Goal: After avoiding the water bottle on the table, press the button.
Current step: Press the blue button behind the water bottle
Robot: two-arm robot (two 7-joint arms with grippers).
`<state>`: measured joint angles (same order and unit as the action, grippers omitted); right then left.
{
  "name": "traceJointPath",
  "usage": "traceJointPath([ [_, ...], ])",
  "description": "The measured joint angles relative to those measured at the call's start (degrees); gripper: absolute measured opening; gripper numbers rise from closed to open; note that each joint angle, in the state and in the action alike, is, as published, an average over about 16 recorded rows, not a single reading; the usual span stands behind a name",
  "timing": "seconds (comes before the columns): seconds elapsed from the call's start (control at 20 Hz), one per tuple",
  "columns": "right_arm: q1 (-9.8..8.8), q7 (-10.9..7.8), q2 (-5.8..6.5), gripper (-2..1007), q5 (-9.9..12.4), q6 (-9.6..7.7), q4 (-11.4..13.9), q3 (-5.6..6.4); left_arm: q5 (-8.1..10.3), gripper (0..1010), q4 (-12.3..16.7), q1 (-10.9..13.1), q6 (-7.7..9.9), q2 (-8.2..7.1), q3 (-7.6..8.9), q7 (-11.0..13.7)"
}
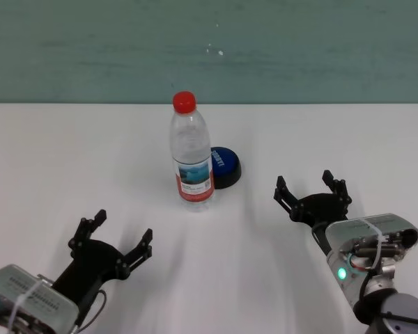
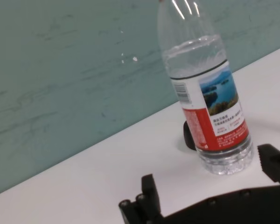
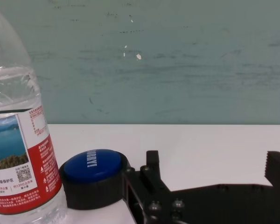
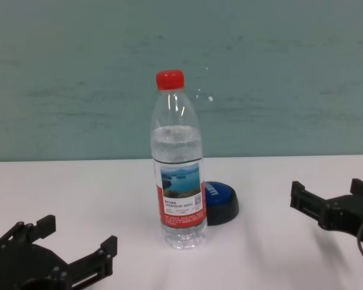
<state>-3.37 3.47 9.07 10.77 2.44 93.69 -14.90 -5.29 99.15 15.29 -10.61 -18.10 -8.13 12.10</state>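
I read the press as not yet made: neither tool touches the low round blue-topped button on its black base, and nothing has gone round the bottle yet, so the whole detour and the press are left.

Count on the flat white counter: one bottle, one button, two tools.

The tall clear plastic water bottle with the red cap and lake-photo label stands upright near the middle of the counter. The button sits just behind it and to its right, partly hidden by the bottle in the chest view; I cannot tell whether the two touch.

My right tool hangs low over the counter to the right of the button and nearer to me, jaws spread, nothing between them. From its wrist view the button lies ahead with the bottle beside it, so I judge this arm has the more open line.

My left tool sits at the near left, well apart from the bottle, jaws also spread and holding nothing.
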Motion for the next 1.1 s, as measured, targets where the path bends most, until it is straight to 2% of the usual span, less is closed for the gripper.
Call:
traceJointPath([
  [0.7,0.0,-0.01,0.0,1004,0.0,0.0,0.0,0.0,-0.07,1000,0.0,0.0,-0.02,-0.01,0.0,-0.1],
  [1.1,-0.57,-1.51,0.25,1004,0.3,-0.31,1.4,0.34,-0.03,1000,-0.1,0.0,-0.08,0.01,-0.01,-0.1],
])
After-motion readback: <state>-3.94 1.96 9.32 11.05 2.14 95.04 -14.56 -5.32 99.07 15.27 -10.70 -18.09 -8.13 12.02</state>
